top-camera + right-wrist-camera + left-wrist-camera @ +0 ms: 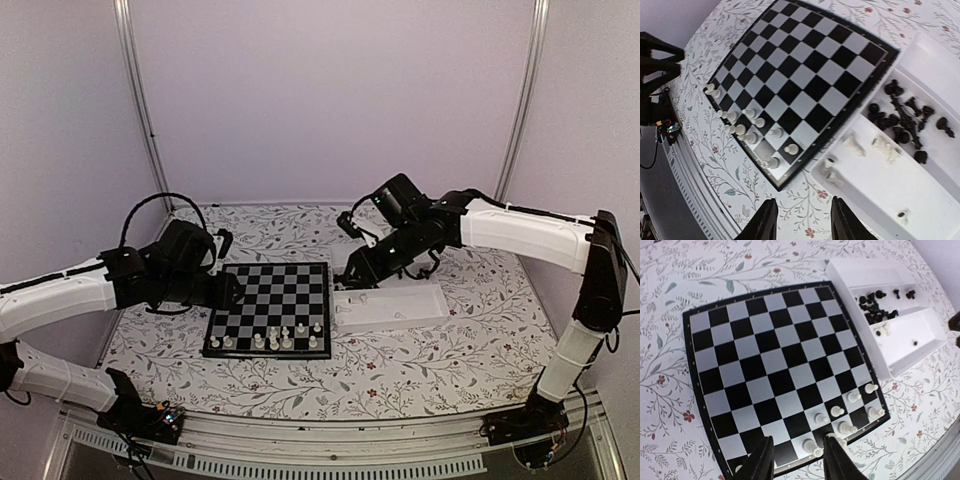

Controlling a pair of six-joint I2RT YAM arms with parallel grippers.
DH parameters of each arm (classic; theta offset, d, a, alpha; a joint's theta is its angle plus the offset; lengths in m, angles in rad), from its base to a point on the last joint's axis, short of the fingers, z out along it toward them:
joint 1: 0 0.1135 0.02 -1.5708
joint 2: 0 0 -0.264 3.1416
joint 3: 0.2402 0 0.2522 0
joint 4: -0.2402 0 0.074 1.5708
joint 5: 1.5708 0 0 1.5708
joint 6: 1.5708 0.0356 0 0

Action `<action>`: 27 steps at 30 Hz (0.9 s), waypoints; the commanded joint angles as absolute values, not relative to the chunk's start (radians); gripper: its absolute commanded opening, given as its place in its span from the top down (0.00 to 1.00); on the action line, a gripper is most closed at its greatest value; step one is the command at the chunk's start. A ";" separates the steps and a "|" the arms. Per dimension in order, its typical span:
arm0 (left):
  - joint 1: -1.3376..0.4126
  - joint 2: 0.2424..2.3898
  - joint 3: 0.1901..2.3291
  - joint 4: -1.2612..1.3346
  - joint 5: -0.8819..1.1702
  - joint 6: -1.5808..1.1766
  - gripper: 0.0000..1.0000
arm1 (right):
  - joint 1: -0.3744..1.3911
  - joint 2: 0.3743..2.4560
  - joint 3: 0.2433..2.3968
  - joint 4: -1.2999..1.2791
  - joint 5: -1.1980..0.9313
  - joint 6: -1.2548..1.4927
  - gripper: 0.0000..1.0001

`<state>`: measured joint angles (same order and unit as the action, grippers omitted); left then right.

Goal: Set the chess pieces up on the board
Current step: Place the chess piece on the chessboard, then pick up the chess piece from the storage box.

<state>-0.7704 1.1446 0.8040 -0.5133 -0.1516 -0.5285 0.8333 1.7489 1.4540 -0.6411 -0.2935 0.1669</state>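
The board [272,288] lies left of centre on the table and also shows in the left wrist view [775,355] and the right wrist view [795,75]. Several white chess pieces [272,340] stand on its two near rows; they also show in the wrist views [840,412] [747,127]. Black pieces [905,120] and a few white ones [865,147] lie in the white tray [400,312]. My left gripper [799,440] is open and empty above the board's near-left part. My right gripper [803,202] is open and empty above the tray's near-left corner.
The white two-compartment tray [875,275] lies against the board's right side. A floral cloth [400,375] covers the table. A metal rail [320,440] runs along the near edge. Purple walls and two upright posts [140,100] close the back.
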 commanded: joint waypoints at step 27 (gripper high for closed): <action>-0.781 1.248 1.044 -0.443 0.138 -0.458 0.64 | 0.775 2.162 1.682 -0.731 -0.212 0.232 0.66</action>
